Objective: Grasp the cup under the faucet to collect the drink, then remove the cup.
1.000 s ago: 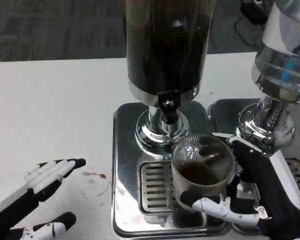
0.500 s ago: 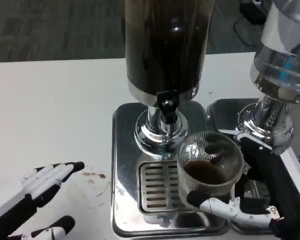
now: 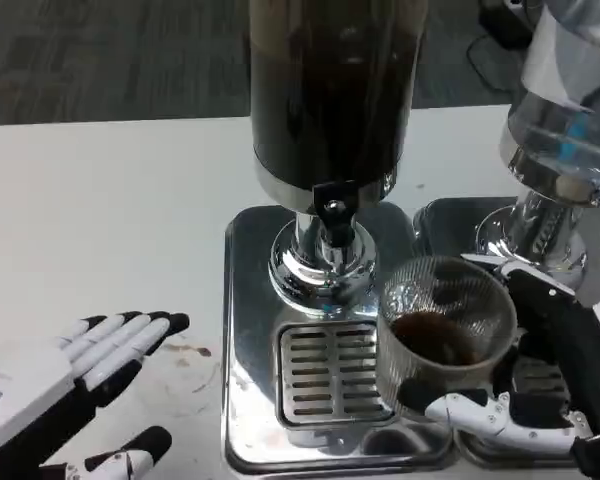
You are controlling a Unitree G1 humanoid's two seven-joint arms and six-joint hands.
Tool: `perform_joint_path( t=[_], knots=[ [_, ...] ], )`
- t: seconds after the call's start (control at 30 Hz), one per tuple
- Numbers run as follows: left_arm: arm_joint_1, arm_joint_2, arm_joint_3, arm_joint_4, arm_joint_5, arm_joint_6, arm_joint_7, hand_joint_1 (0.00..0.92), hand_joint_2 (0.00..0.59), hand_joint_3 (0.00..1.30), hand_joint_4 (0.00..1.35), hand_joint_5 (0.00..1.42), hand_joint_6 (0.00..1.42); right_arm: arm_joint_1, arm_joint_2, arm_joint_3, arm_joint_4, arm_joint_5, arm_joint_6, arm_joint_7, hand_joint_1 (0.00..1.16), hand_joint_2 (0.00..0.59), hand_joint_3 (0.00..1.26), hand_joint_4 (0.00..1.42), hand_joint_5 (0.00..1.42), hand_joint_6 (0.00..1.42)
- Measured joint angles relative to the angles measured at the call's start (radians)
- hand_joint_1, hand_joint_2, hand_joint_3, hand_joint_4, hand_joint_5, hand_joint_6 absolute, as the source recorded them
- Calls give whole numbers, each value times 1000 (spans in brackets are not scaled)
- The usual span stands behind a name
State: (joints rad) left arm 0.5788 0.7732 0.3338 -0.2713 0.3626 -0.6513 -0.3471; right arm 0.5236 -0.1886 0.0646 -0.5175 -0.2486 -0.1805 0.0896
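So the white surface has two shiny metal drip trays sitting right on it: the main one under the dark drink dispenser, a second touching its right side. Some brownish stains left of the main tray.

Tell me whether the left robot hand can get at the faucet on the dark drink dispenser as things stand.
Probably yes. The left robot hand is open over bare table, and the cup, held by the right robot hand, sits right of the faucet, leaving its left side free.
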Motion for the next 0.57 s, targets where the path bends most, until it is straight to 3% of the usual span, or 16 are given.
perform_joint_path(
  t=[0.57],
  knots=[
    [6, -17, 9, -21, 4, 5, 0, 0, 335, 0, 0, 0, 0, 18, 16, 8, -33, 5, 24, 29, 956, 138, 467, 593, 865, 1152]
  ],
)
